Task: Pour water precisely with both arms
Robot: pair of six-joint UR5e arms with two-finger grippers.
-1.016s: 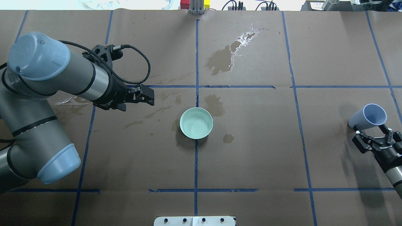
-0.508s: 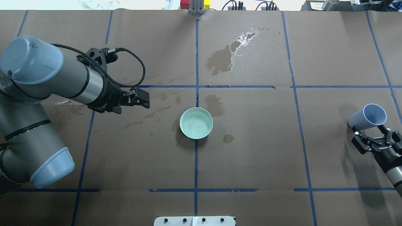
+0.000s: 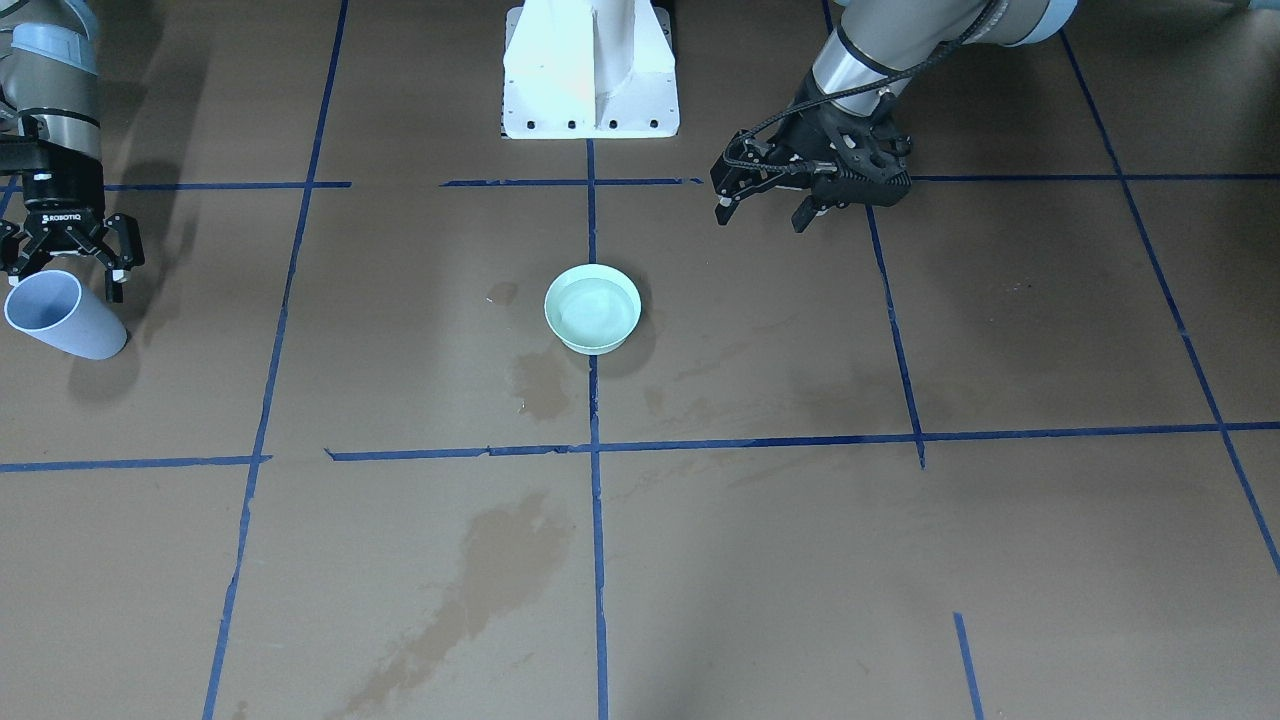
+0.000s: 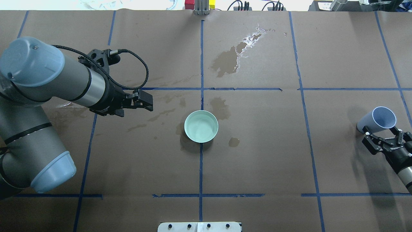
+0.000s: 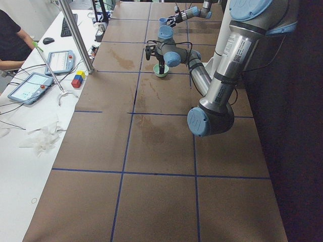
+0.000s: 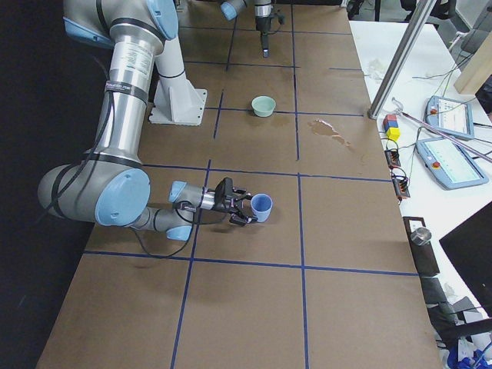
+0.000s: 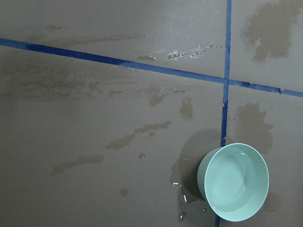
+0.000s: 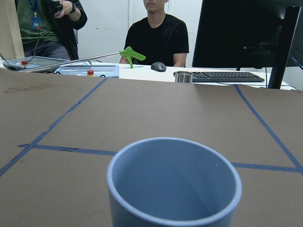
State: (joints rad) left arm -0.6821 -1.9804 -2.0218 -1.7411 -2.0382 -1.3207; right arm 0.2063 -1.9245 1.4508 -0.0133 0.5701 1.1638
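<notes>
The water [image 4: 201, 127] lies in the mint-green round bowl [image 3: 592, 344] at the middle of the brown paper-covered tabletop [image 4: 257, 161]. In the left wrist view its surface is clear and glossy and fills the bowl partway. The pale blue plastic cup [image 4: 377, 119] stands upright far to the robot's right, well apart from the bowl. The right wrist view into its mouth shows no liquid, as far as the inside can be seen.

The right hand [image 4: 383, 133] sits just behind the cup with its 2 fingers spread wide and clamps nothing. Whether a fingertip brushes the cup's wall I cannot tell. The left hand [image 3: 760, 212] hangs above the tabletop on the bowl's other side, near it but apart, its fingers parted and empty.

Dark wet patches [image 4: 228, 61] mark the paper, some close beside the bowl and some further off.

The pour itself looks still to come: the water is in the bowl, the cup stands on the tabletop outside any grip, and neither hand carries anything. The right hand has yet to close on the cup.
</notes>
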